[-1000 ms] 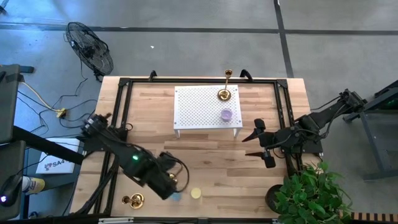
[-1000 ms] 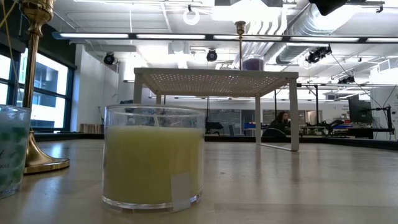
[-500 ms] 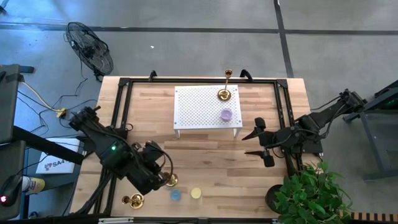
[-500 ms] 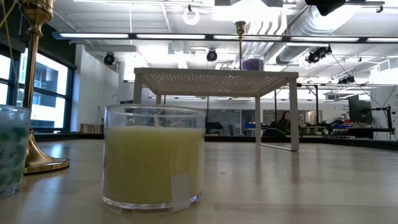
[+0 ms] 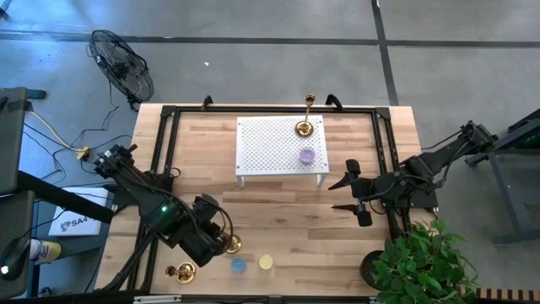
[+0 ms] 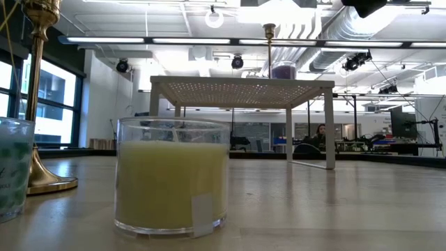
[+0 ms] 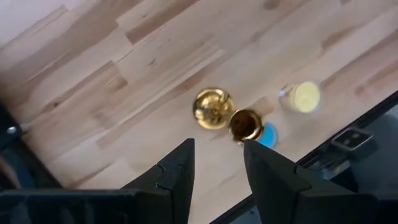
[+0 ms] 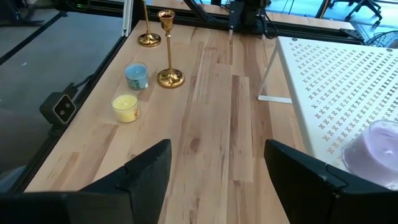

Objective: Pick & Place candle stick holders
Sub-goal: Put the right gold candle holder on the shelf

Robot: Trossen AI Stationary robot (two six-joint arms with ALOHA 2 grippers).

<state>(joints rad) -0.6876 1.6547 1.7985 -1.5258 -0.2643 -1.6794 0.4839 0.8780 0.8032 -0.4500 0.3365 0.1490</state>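
One tall gold candle stick holder (image 5: 234, 245) stands on its round base on the wooden table near the front edge; it also shows in the left wrist view (image 7: 213, 107), the right wrist view (image 8: 169, 74) and the low view (image 6: 38, 90). A second holder (image 5: 183, 272) stands at the front left corner. A third (image 5: 305, 127) stands on the white perforated rack (image 5: 270, 148). My left gripper (image 5: 218, 242) is open and empty, just left of the first holder; in its wrist view (image 7: 217, 168) it looks down on the holder. My right gripper (image 5: 337, 196) is open and empty, right of the rack.
A blue candle jar (image 5: 239, 265) and a yellow candle jar (image 5: 267, 263) stand by the front edge, close to the first holder. A purple candle (image 5: 308, 155) sits on the rack. A black frame (image 5: 164, 135) borders the table. A potted plant (image 5: 422, 262) stands at the front right.
My left gripper has moved only a little and is still close to the tall holder near the front edge. The holder has stayed upright where it was.
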